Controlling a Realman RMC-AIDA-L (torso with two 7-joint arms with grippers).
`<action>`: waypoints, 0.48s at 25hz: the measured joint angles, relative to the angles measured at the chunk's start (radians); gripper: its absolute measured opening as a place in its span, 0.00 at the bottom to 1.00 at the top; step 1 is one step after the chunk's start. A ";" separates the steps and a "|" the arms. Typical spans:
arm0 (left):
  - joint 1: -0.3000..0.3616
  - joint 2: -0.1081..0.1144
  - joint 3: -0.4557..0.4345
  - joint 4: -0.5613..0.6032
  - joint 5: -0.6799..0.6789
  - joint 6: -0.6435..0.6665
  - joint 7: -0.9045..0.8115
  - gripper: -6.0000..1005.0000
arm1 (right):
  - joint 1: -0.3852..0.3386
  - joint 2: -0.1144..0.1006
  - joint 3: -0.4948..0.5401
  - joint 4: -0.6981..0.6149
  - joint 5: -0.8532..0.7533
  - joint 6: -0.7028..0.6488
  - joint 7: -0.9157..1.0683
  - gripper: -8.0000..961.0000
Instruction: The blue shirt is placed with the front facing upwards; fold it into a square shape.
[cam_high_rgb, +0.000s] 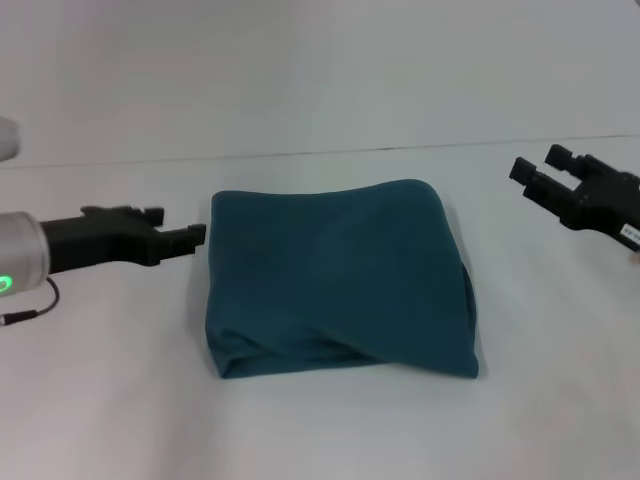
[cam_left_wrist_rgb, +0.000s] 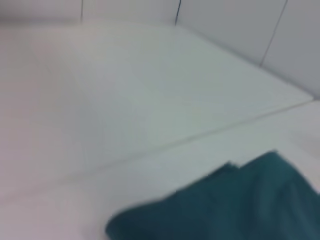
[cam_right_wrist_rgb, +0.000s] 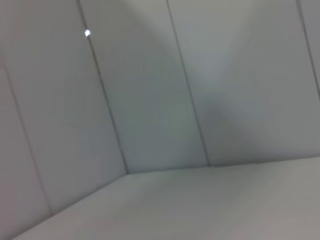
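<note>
1. Seen from the head view, the blue shirt (cam_high_rgb: 340, 280) lies folded into a rough square at the middle of the white counter (cam_high_rgb: 320, 430). Plain teal side up, no lettering showing. Folded layers show along the near edge and the right side; the far right corner is rounded.
2. Head view, left pincer (cam_high_rgb: 196, 235): on the left, raised over the counter, tips pointing at the shirt's far left corner, just beside it, holding nothing. Fingers are parted, about half open. Green light on the arm's grey wrist section, thin cable below it.
3. Head view, right pincer (cam_high_rgb: 538, 172): on the right, raised, well apart from the shirt, two fingers spread with a clear gap, empty.
4. Left wrist view: blurred. Corner of the blue shirt (cam_left_wrist_rgb: 225, 205) on the counter, wall panels behind. Own fingers not in view.
5. Right wrist view: only wall panels and counter surface. No shirt, no fingers.
</note>
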 joint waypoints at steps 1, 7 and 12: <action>0.017 -0.014 -0.010 -0.021 -0.021 0.013 0.056 0.41 | -0.011 -0.004 0.000 -0.064 -0.065 -0.003 0.073 0.55; 0.030 -0.033 0.008 -0.014 -0.120 0.124 0.252 0.63 | 0.004 -0.010 0.004 -0.425 -0.596 -0.111 0.525 0.79; -0.028 -0.032 0.030 0.093 -0.149 0.149 0.299 0.89 | 0.083 0.007 0.011 -0.494 -0.841 -0.224 0.675 0.94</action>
